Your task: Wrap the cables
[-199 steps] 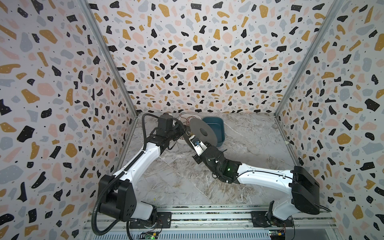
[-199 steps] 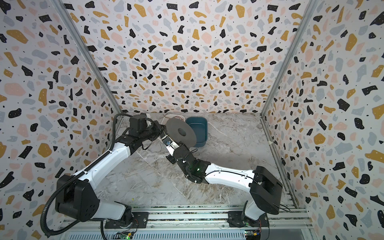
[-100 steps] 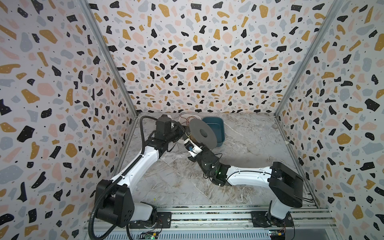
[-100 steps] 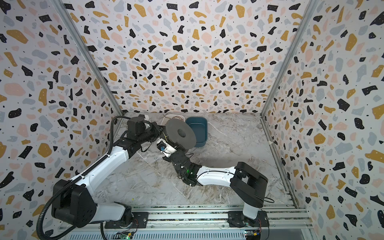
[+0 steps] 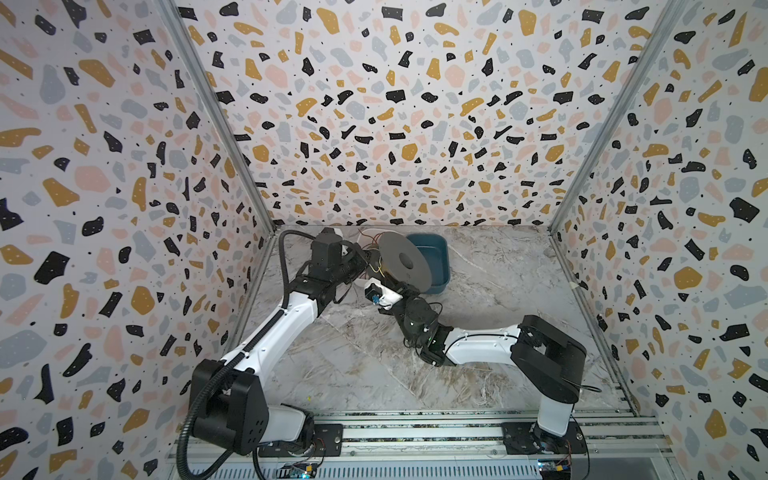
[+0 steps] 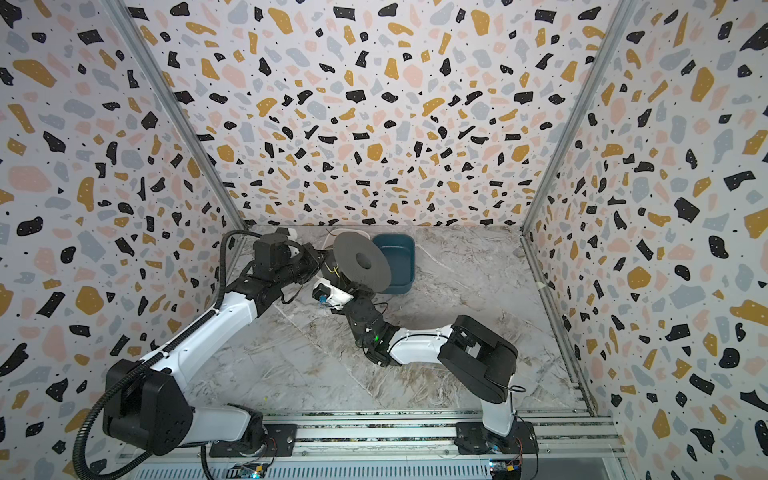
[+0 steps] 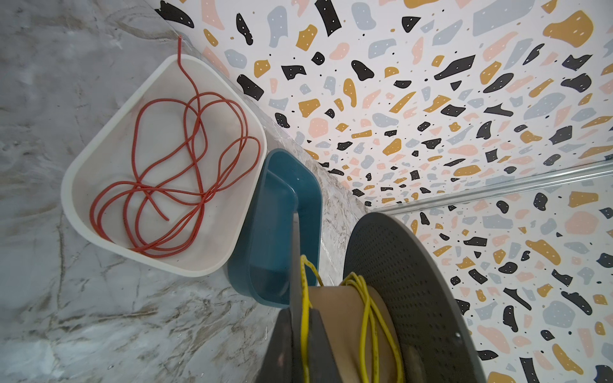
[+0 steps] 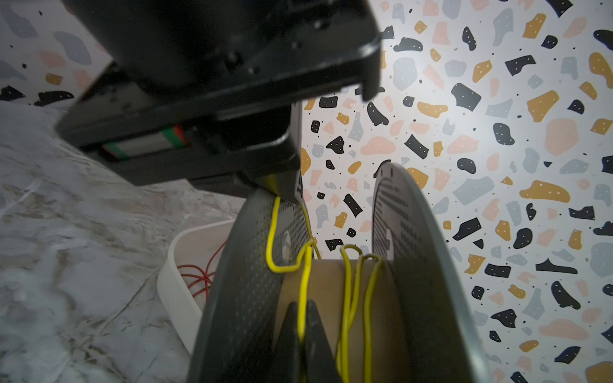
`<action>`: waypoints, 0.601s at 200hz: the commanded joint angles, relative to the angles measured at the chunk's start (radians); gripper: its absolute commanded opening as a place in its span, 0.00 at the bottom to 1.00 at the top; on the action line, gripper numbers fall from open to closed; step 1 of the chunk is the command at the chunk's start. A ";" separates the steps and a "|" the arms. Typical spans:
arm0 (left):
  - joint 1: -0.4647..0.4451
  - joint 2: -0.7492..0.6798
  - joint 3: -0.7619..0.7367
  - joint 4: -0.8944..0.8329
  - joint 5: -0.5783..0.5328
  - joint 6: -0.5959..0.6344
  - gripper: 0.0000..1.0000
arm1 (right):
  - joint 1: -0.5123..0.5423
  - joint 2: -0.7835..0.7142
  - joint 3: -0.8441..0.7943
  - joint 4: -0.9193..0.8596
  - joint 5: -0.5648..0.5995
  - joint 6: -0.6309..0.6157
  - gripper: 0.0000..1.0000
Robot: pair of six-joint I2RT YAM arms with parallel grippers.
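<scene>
Far left | left pincer (image 7: 300,318) clamps spool (image 5: 401,259) | right pincer (image 8: 302,308) pinches yellow cable (image 8: 346,298) | mid-wind: pull your next turn taut

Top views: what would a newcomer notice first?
The grey spool at the back of the table, its flange clamped by the left gripper. The right gripper pinches the yellow cable looped on its core. The red cable lies tangled in the white tray beside it.

The left gripper (image 7: 300,318) is pinching the flange of the grey spool (image 7: 414,298) with the yellow cable (image 7: 305,298), and the red cable (image 7: 201,156) is lying tangled in a white tray (image 7: 99,159).
</scene>
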State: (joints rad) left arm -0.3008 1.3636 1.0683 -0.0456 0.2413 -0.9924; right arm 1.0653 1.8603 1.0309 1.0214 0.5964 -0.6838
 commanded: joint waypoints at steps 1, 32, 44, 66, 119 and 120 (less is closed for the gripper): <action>-0.022 -0.043 0.021 0.052 0.128 -0.041 0.00 | -0.025 0.020 0.039 -0.024 0.013 -0.022 0.00; -0.022 -0.040 0.018 0.056 0.121 -0.039 0.00 | -0.017 0.018 0.036 -0.025 0.034 -0.031 0.00; -0.023 -0.037 0.019 0.058 0.120 -0.037 0.00 | -0.010 0.003 0.032 -0.030 0.033 -0.027 0.01; -0.022 -0.023 0.027 0.058 0.119 -0.032 0.00 | 0.003 -0.034 0.024 -0.070 0.011 0.001 0.13; -0.021 0.011 0.061 0.064 0.123 -0.029 0.00 | 0.035 -0.105 0.008 -0.144 0.011 0.069 0.28; -0.021 0.011 0.061 0.064 0.123 -0.029 0.00 | 0.036 -0.105 0.008 -0.147 0.012 0.069 0.28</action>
State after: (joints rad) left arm -0.3031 1.3800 1.0729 -0.0704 0.2619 -0.9825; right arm 1.0836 1.8149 1.0351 0.9100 0.6075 -0.6643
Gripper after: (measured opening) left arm 0.061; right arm 0.242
